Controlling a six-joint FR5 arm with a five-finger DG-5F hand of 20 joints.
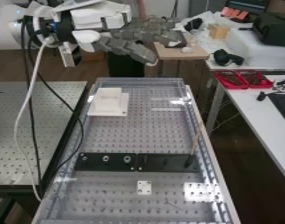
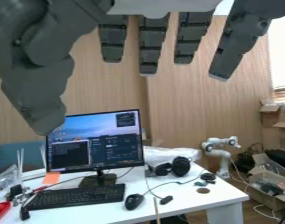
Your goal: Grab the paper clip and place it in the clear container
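We are holding the hand point(image 1: 142, 32) straight-fingered and empty, higher than the tabletop point(image 1: 116, 135), presumably leaving clearance for reaching.

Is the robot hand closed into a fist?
No, the hand is open, with its fingers extended and spread apart.

Inscriptions, labels, brands, numbers, signs: none legible; monitor point(image 2: 95, 141), fine lettering on screen, too small to read

Up there the white arm point(image 1: 5, 31) is hanging sideways, its grey hand point(image 1: 147, 34) lying roughly level, fingers resting loosely outstretched.
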